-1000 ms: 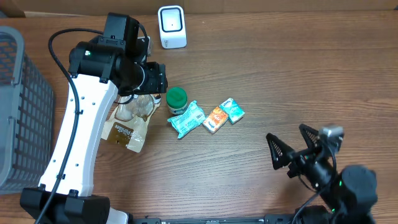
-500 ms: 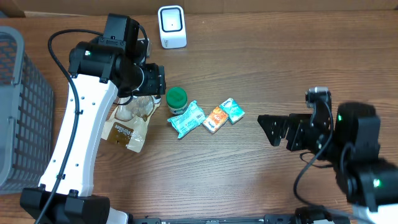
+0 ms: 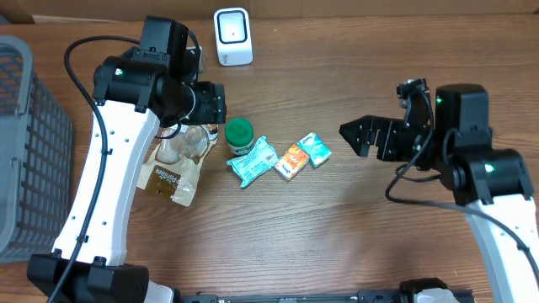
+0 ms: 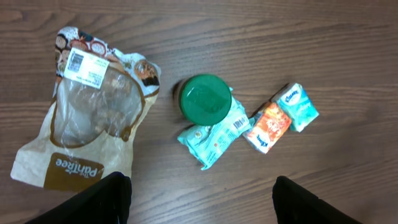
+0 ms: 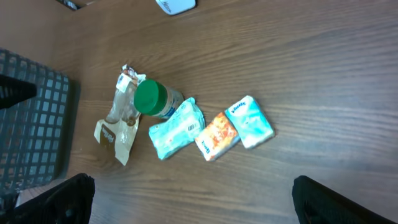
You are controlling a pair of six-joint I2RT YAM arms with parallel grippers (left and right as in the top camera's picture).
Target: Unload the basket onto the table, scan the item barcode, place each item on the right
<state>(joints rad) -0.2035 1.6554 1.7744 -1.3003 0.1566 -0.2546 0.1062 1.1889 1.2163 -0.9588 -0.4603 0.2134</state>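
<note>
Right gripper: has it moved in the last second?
Yes. The black right gripper has moved up the frame and leftward, toward the small teal packet, which has stayed put.

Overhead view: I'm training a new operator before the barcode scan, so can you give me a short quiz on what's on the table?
1. True or false: the left tool and the right tool both stand open, holding nothing.
2. What lies between the larger teal packet and the small teal pack? A) a mug B) the orange packet C) a spoon
3. What colour is the lid of the jar beside the brown bag?
Key: 1 true; 2 B; 3 green.
</note>
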